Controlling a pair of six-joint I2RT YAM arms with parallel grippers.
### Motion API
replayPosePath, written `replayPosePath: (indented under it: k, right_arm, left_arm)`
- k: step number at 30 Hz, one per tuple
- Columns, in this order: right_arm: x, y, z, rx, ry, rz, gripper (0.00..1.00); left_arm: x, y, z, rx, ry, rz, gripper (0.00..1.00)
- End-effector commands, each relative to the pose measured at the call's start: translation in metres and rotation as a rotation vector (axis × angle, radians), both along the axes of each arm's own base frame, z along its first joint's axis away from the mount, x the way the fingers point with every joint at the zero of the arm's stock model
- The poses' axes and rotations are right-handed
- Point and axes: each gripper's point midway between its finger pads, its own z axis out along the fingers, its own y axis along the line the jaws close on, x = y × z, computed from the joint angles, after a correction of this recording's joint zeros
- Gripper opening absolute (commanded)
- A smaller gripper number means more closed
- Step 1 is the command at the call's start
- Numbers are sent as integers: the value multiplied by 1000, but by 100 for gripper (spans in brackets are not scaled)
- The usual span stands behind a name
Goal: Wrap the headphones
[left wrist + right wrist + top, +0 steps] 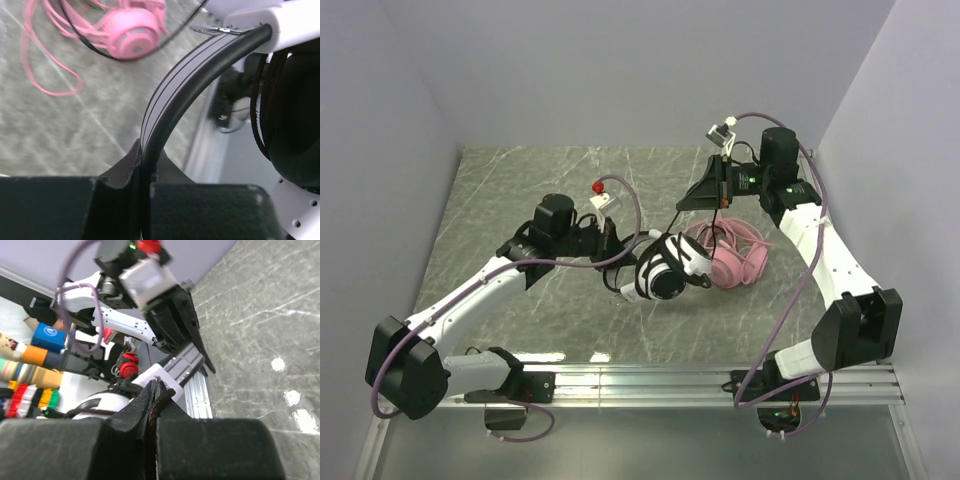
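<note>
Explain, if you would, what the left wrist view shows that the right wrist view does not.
Only the left wrist view shows the pink headset and its pink cable lying on the table. It also shows the left gripper shut on the black-and-white headset by its headband.

Only the right wrist view shows the right gripper shut on the black cable, with the left arm beyond it.

Both views show the marble table, part of the black-and-white headset and some of the black cable.
</note>
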Motion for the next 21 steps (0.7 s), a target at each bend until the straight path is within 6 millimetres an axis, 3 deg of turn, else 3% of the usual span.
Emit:
replayPosePath:
  k: [1,7,14,17,21]
  right_arm:
    - [53,-22,12,-17,-218,-247,2]
    - [50,-23,19,-2,-261,-271,2]
    - [50,-26,19,8,-286,-318,3]
    - [47,-27,17,15,-291,-325,4]
    - [48,-28,10,-1,-297,-353,6]
  left_arm:
    - [-79,-5,66,-250,-63,-395,0]
    - [-83,-2,84,-318,5,-323,0]
    - [-61,10,115,-436,98,-142,0]
    - [-43,10,113,-410,207,-42,0]
    - [-43,11,120,-461,288,-43,0]
